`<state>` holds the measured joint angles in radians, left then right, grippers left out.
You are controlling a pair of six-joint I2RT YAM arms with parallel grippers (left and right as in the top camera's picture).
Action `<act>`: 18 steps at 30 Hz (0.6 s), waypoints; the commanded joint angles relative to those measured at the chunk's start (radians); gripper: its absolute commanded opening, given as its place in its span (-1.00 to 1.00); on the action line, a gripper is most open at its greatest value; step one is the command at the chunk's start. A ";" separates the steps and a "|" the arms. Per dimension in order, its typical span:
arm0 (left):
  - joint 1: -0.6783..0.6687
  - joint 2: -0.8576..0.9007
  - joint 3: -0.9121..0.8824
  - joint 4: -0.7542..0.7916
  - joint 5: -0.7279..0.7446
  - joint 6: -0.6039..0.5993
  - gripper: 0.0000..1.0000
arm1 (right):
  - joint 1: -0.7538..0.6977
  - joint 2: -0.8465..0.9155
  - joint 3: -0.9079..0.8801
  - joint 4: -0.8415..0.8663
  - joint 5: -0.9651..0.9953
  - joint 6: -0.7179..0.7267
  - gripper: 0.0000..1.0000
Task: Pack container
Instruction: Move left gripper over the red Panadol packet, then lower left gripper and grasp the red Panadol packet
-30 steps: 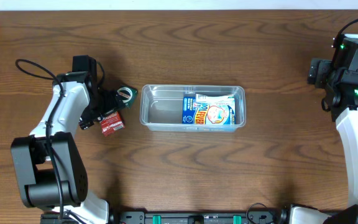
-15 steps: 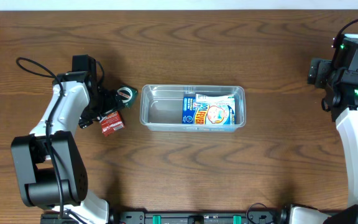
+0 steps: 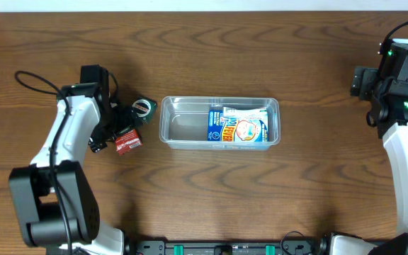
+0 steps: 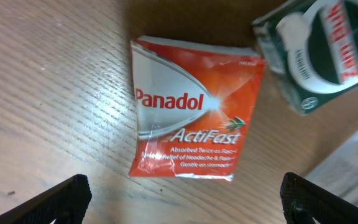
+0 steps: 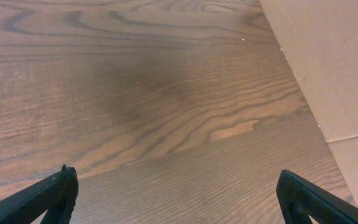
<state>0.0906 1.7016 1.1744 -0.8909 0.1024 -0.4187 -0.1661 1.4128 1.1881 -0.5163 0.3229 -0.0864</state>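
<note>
The container (image 3: 183, 126) lies mid-worktop, well apart from every edge, with a blue packet (image 3: 238, 128) in its right half. The step in hand looks like picking the next item. The left hand (image 4: 188, 202) hovers over a red sachet (image 4: 194, 134) on the worktop between the container and the left edge, its fingers spread wide and holding nothing. A green packet (image 4: 316, 50) lies just beside the sachet. The next move calls for descending, closing on the flat sachet alone, and carrying it to the container's bare left half. The right hand (image 5: 176, 196), wide open and empty, hangs near the right edge.
</note>
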 commanded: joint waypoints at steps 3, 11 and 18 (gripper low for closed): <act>0.005 -0.041 -0.007 -0.005 -0.022 -0.077 0.96 | -0.004 -0.006 0.002 -0.002 0.010 0.015 0.99; 0.005 -0.041 -0.008 -0.060 -0.187 -0.281 0.96 | -0.004 -0.006 0.002 -0.002 0.010 0.014 0.99; 0.000 -0.041 -0.012 -0.036 -0.190 -0.333 0.96 | -0.004 -0.006 0.002 -0.002 0.010 0.015 0.98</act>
<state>0.0906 1.6676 1.1728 -0.9306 -0.0517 -0.7067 -0.1661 1.4128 1.1881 -0.5163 0.3229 -0.0864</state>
